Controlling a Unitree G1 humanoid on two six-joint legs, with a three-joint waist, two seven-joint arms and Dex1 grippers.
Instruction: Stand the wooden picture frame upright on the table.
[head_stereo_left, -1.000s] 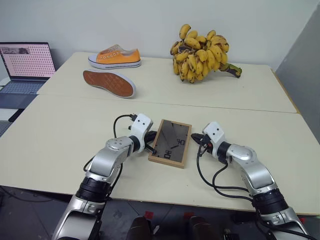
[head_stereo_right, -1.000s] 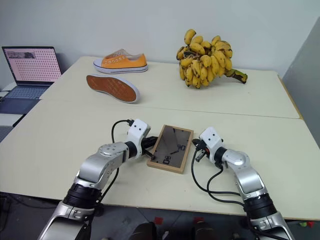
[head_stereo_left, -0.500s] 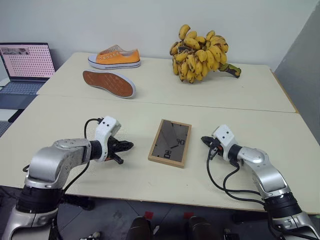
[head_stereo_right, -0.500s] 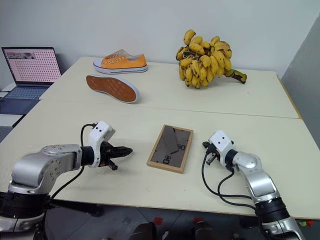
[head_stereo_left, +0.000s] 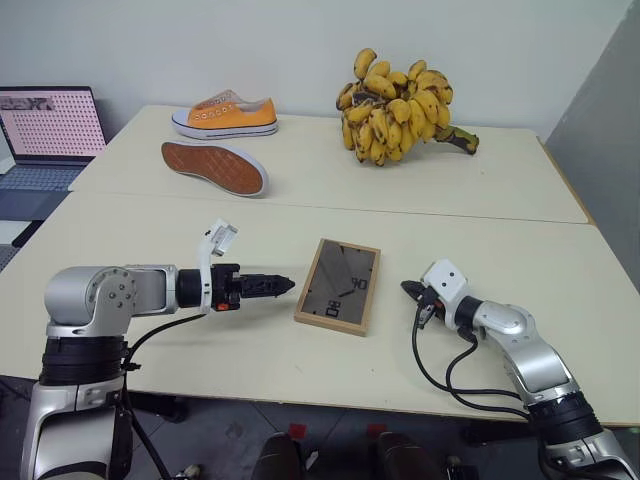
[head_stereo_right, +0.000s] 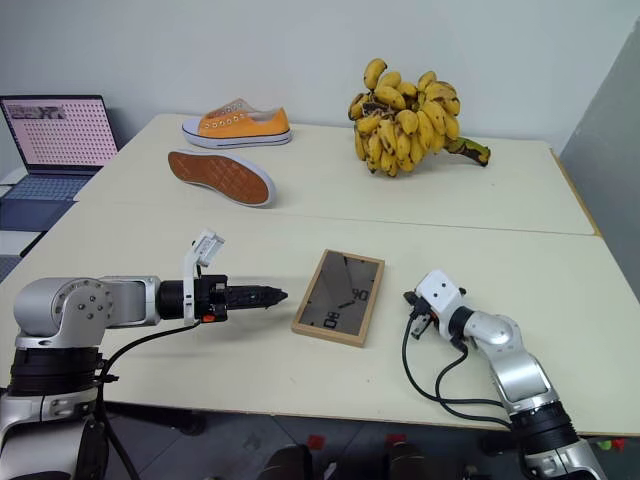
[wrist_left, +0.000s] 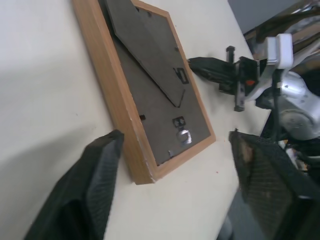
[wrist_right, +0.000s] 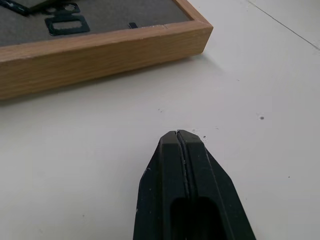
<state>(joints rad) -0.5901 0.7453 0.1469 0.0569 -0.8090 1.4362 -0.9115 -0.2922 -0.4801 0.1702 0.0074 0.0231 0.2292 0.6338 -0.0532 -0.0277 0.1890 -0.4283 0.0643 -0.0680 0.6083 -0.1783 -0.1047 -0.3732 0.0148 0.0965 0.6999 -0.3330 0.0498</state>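
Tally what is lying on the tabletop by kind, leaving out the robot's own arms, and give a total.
Picture frames: 1, the wooden picture frame, flat with its dark back up
Shoes: 2, an orange sneaker upright and a second sneaker showing its brown sole
Banana bunches: 1, the banana bunch
Total: 4 things on the table

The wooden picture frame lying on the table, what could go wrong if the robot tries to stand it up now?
The wooden picture frame lies flat, back up, leaving little edge to grip; open fingers may just push it across the table. The right gripper is shut and apart from it, so nothing braces the far side.
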